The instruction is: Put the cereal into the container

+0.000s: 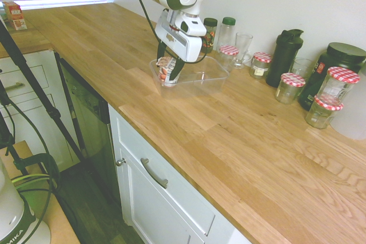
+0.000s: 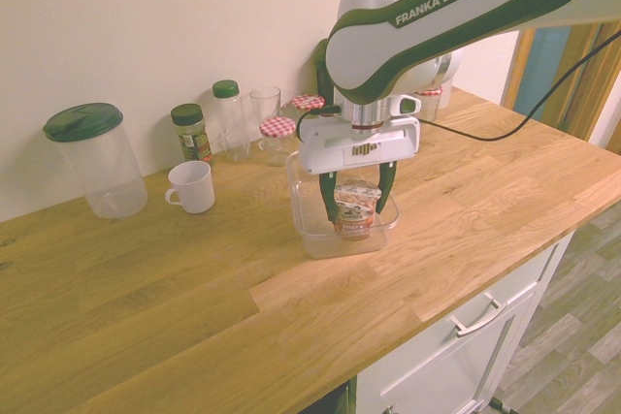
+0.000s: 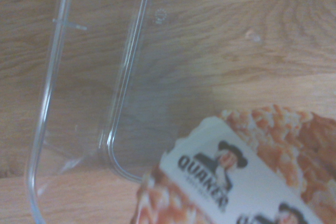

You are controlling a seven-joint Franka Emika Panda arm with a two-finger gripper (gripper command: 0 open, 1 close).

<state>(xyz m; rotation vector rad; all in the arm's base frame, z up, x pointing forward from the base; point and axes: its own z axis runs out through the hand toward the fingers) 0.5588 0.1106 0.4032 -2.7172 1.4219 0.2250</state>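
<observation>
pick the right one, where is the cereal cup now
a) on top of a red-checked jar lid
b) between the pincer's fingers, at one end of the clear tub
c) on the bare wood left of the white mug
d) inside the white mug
b, since the cereal cup shows between the two dark fingers of the pincer, within the outline of the clear tub near one end.

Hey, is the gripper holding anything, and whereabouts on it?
The gripper appears to hold the cereal cup, its fingers on opposite sides near the lid; exact contact can't be confirmed.
</observation>
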